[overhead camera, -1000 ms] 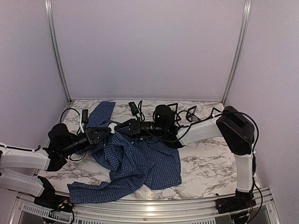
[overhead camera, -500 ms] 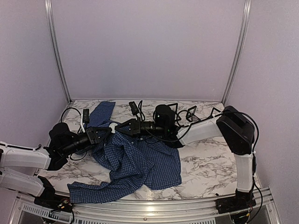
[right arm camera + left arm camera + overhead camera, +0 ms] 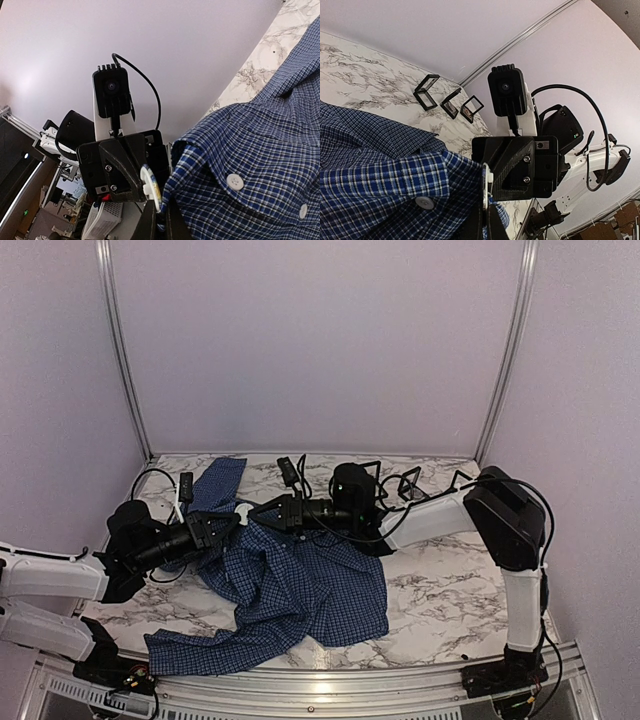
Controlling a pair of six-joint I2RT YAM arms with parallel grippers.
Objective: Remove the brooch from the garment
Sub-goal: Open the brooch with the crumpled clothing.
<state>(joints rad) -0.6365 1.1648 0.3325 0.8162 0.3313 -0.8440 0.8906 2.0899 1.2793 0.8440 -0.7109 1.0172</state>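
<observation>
Pinching brooch: left tool [image 3: 230, 523]. Pinching garment: right tool [image 3: 256, 512].

Garment [image 3: 300, 585]: dark blue fine-checked shirt, lying crumpled on the marble tabletop [image 3: 450, 580], its buttoned edge standing raised at upper left. Brooch [image 3: 149, 186]: showing only as a small pale disc at that edge.
</observation>
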